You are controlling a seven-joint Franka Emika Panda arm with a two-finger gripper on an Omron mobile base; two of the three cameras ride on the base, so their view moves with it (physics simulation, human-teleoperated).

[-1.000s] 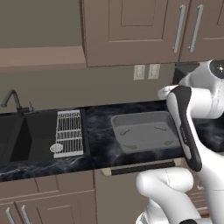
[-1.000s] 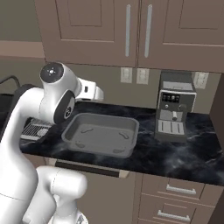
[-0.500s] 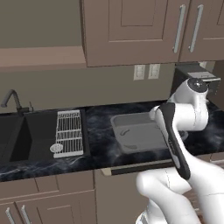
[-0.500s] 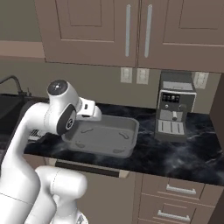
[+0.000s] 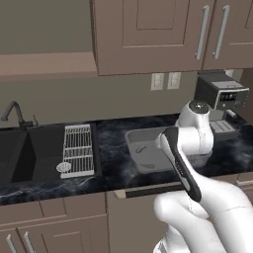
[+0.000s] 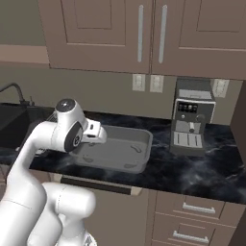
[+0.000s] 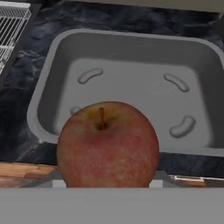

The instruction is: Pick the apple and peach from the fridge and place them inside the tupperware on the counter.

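Where the hand view looks down along the gripper (image 7: pixel 105 186), the apple (image 7: pixel 108 145) sits directly in front of the camera, stem upward, its lower part hidden at the bottom edge. The fingertips are hidden behind the fruit, so how far the jaws stand open cannot be measured; the apple is off every surface at the tool's end, which is consistent with it being clamped between them. Its skin is red with a yellowish flush near the stem.

Beyond the apple lies the tupperware (image 7: pixel 48 65), a wide grey tub with rounded corners, resting on the counter (image 7: pixel 26 87). Four small raised bumps mark its floor; nothing else lies in it. The apple is over the tub's near rim in this view, not touching it.

In the right base view the gripper (image 6: pixel 96 135) is at the tub's left end, above the tupperware (image 6: pixel 139 158), with the arm bent over the counter (image 6: pixel 192 178). In the left base view the arm covers the right part of the tupperware (image 5: pixel 136 153).

Farther left are a wire rack (image 5: pixel 78 148) and a black sink (image 5: pixel 29 153) with its faucet (image 5: pixel 15 112). A coffee machine (image 6: pixel 192 122) stands to the tub's right against the wall. Its front panel carries small markings too fine to read. No other writing is legible.
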